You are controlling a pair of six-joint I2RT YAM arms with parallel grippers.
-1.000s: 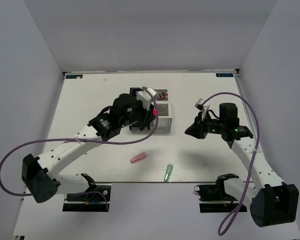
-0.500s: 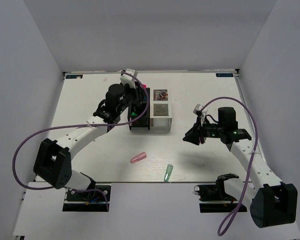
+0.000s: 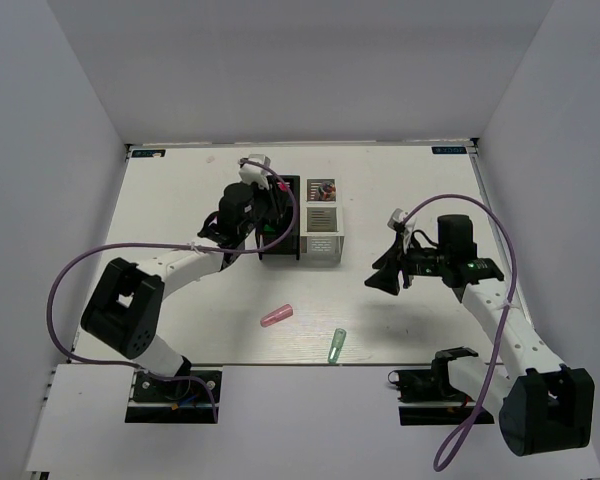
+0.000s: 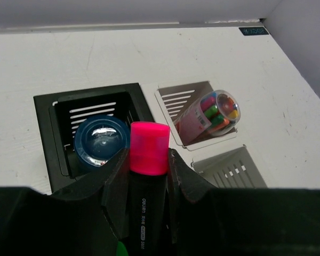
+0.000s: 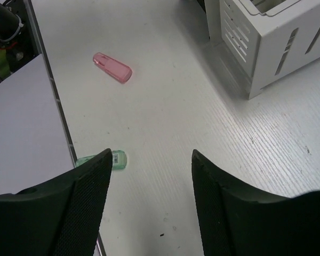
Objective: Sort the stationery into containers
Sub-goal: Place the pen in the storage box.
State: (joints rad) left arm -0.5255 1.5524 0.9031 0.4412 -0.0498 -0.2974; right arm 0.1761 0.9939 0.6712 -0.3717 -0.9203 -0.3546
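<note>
My left gripper [image 4: 148, 160] is shut on the black marker with the pink end [image 4: 148, 148] and holds it above the near black bin [image 4: 48, 138]. In the top view this gripper [image 3: 270, 208] hangs over the black bins [image 3: 279, 252]. The blue tape roll [image 4: 100, 140] lies in the black bin. The pink-green bundle [image 4: 210, 109] lies in the far clear bin [image 4: 168, 96]. My right gripper [image 5: 150, 154] is open and empty above the table, right of the white bin [image 3: 325, 250]. The pink stick [image 3: 277, 316] and the pale green piece [image 3: 337, 345] lie on the table. No orange-tipped pen shows.
In the right wrist view the pink stick [image 5: 112, 67] lies far left and the green piece [image 5: 116, 159] peeks out beside my left finger. The white bin's slatted wall [image 5: 272, 32] stands at the top right. The table's near edge [image 3: 280, 365] runs just below the green piece.
My left gripper has swung with the marker from the white bins' side back and left over the black bins. My right gripper has shifted slightly left and opened.
</note>
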